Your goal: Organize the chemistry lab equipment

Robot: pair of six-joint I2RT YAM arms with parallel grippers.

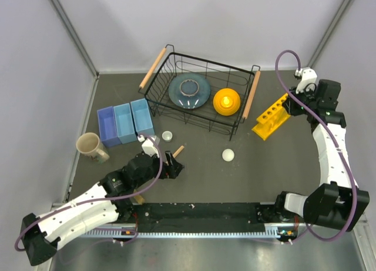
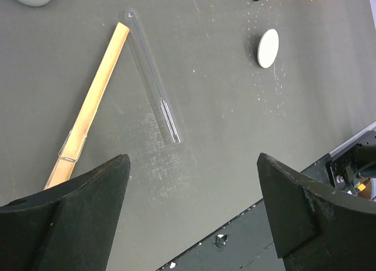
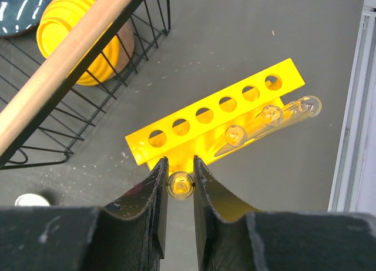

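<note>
Right gripper (image 3: 180, 161) is clamped on a thin clear tube (image 3: 180, 185) at the near end of the yellow rack (image 3: 194, 130). The rack sits toward the far right corner, beside the wire basket (image 3: 70, 62). Three more tubes (image 3: 272, 114) rest tilted in the rack. Left gripper (image 2: 192, 162) has fingers apart, gripping nothing, low near the near edge, left of middle. Under it lie a loose tube (image 2: 154, 86) and a wooden stick (image 2: 91, 106), with a white round piece (image 2: 268, 48) close by.
</note>
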